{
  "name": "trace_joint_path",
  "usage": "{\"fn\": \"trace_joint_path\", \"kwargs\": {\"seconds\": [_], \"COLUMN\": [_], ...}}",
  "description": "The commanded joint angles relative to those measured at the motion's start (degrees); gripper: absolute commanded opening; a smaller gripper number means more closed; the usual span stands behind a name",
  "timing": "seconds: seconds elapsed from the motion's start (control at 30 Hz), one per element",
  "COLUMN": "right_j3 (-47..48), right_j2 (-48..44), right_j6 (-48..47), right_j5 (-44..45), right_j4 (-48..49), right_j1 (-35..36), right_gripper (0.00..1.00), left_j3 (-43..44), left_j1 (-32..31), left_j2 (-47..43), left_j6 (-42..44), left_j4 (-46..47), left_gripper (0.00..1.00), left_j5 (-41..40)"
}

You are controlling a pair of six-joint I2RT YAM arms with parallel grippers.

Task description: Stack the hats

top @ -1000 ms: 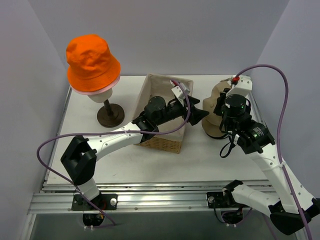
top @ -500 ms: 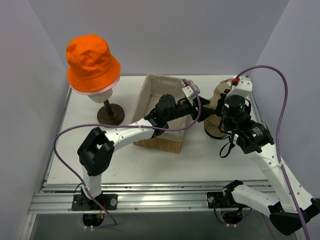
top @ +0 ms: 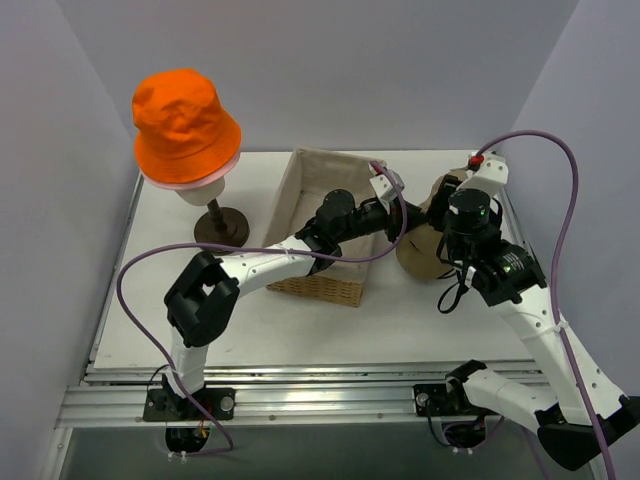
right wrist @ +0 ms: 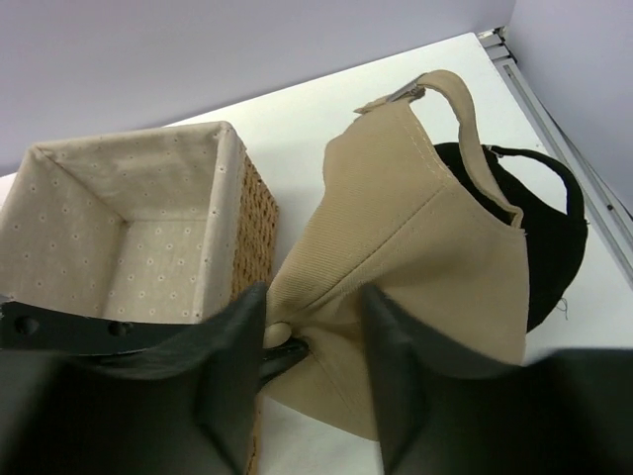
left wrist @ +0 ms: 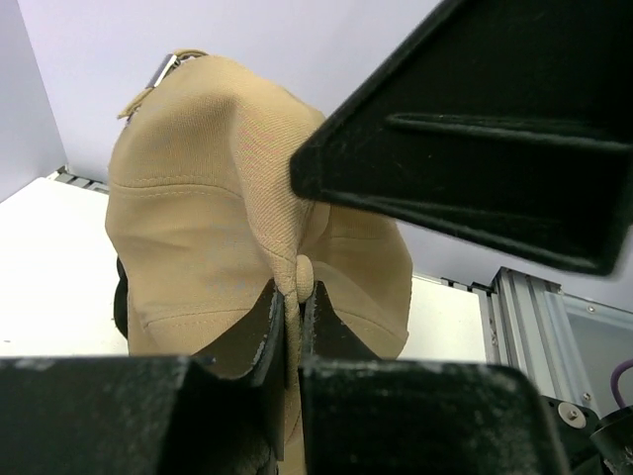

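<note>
Tan cap [right wrist: 415, 267] is just right of the basket [right wrist: 59, 228], overlapping the black cap [right wrist: 549, 237] at the worktop's [top: 300, 330] right side. We see the left gripper [left wrist: 292, 297] clamped tight on a fold of its crown by the top button, while the right gripper [right wrist: 312, 297] has its jaws apart, straddling that spot and gripping nothing. Orange bucket hat [top: 185, 120] sits over the pink hat [top: 190, 183] on the mannequin head [top: 200, 192], far left.

black fabric baseball cap [right wrist: 550, 247]: mostly under tan fabric cap [right wrist: 415, 252]
pale pink bucket hat [top: 176, 184]: only rim visible
</note>
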Motion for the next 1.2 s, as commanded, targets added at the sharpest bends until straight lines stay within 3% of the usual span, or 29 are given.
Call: {"fn": "trace_joint_path", "kwargs": {"seconds": [0.0,0.07,0.27,0.33,0.5,0.6,1.0,1.17], "right_j3": [0.5,1.9,8.0,8.8,9.9,10.3,4.0,1.7], "right_j2": [-1.0,-0.9,1.1,2.5,5.4,8.1,10.7,10.3], "right_j6": [1.2,2.2,5.0,5.2,3.7,-0.4,-7.0,-7.5], "right_j5": [1.3,-1.1,-6.3,-9.5,-24.8,-32.3,-47.6,-47.2], "right_j4": [2.5,2.9,0.8,0.1,1.4,1.7,9.7,11.0], "right_j1": [-0.5,-1.1,-5.8,-8.9,-25.9,-31.2,-35.9,-36.0], "right_gripper": [0.43,0.52,0.6,0.6,0.49,0.47,0.45,0.45], "left_j3": [1.6,0.3,-2.0,-2.1,-2.2,-2.3,-1.7,-1.8], "left_j1": [0.5,0.9,3.1,3.4,3.4,3.4,3.7,3.7], "left_j2": [-0.9,-1.2,-1.2,-1.0,-0.4,0.2,1.4,1.5], "left_j6": [1.0,0.7,-3.0,-3.4,-3.4,-3.5,-3.6,-3.3], "left_j4": [4.1,6.4,10.5,10.9,11.5,12.4,13.7,14.0], "left_gripper": [0.02,0.02,0.02,0.02,0.03,0.02,0.02,0.02], "left_j5": [1.3,2.0,3.4,3.8,4.8,5.8,7.9,8.0]}}
